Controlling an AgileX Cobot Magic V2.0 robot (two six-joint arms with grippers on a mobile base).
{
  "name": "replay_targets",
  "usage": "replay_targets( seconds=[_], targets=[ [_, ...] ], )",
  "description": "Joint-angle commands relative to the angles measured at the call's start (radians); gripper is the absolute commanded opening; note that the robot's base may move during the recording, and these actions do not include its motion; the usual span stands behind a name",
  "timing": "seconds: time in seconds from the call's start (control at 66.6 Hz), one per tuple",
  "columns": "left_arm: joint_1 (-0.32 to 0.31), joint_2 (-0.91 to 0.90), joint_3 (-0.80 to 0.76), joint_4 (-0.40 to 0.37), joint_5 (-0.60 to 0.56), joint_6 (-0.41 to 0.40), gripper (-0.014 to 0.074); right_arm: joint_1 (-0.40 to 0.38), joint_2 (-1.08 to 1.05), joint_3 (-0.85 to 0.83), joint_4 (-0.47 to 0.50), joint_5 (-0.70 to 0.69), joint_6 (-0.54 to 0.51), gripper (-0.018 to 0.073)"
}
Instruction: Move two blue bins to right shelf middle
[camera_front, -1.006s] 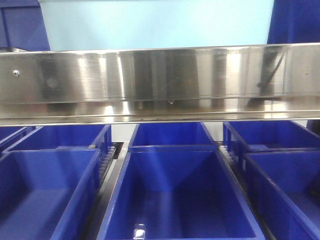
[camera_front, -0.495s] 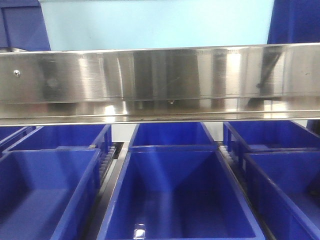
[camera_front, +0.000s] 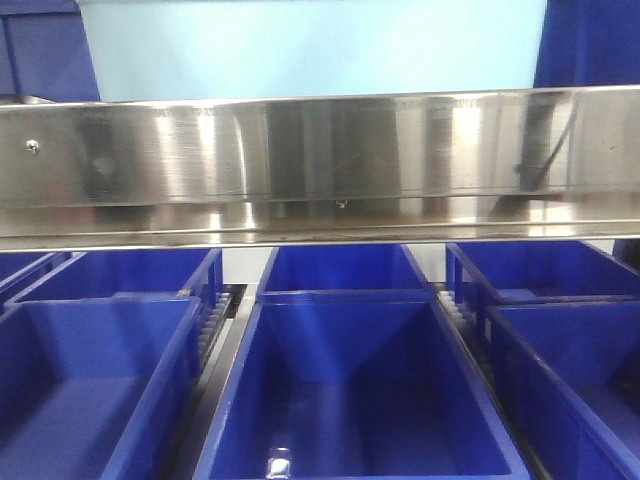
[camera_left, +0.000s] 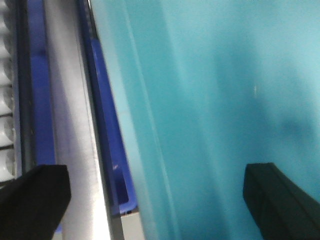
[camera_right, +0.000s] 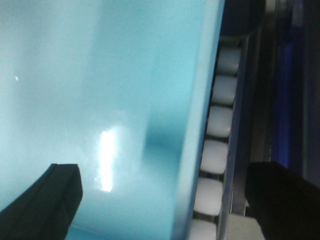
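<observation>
Resting on the upper steel shelf (camera_front: 320, 160), the pale blue bin (camera_front: 310, 50) seems to run near to far between both arms. The left gripper (camera_left: 156, 172) and right gripper (camera_right: 162, 170) straddle its left and right walls, jaws spread.

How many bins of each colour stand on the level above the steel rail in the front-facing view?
Light blue bin: 1
Dark blue bins: 2
Total: 3
</observation>
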Motion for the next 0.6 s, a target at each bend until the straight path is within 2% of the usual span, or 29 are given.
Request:
replay_targets(
  seconds=[0.0, 0.105, 0.18, 0.27, 0.36, 0.405, 0.525, 0.585],
  targets=[
    [-0.002, 0.001, 0.004, 0.002, 0.016, -0.017, 0.061, -0.002, 0.004, 0.007, 0.015, 0.013, -0.009, 0.0568],
    [-0.002, 0.014, 0.009, -0.006, 0.023, -0.023, 0.0608, -0.002, 0.009, 0.023, 0.018, -0.007, -0.009, 0.0564],
    [-0.002, 0.033, 0.009, -0.022, 0.028, -0.023, 0.0608, -0.002, 0.013, 0.033, 0.021, -0.026, -0.009, 0.0515],
    [-0.002, 0.052, 0.009, -0.05, 0.03, -0.023, 0.0606, -0.002, 0.017, 0.047, 0.021, -0.042, -0.009, 0.0392],
    [-0.002, 0.067, 0.009, -0.067, 0.03, -0.023, 0.0561, -0.002, 0.025, 0.054, 0.021, -0.042, -0.009, 0.0211],
    [-0.002, 0.071, 0.009, -0.07, 0.03, -0.023, 0.048, -0.002, 0.03, 0.056, 0.022, -0.044, -0.009, 0.0083],
    [-0.002, 0.071, 0.009, -0.072, 0.03, -0.023, 0.0211, -0.002, 0.038, 0.056, 0.023, -0.044, -0.009, -0.016],
    [-0.002, 0.071, 0.009, -0.078, 0.03, -0.023, 0.0051, -0.002, 0.043, 0.056, 0.023, -0.046, -0.009, -0.0159]
  ],
)
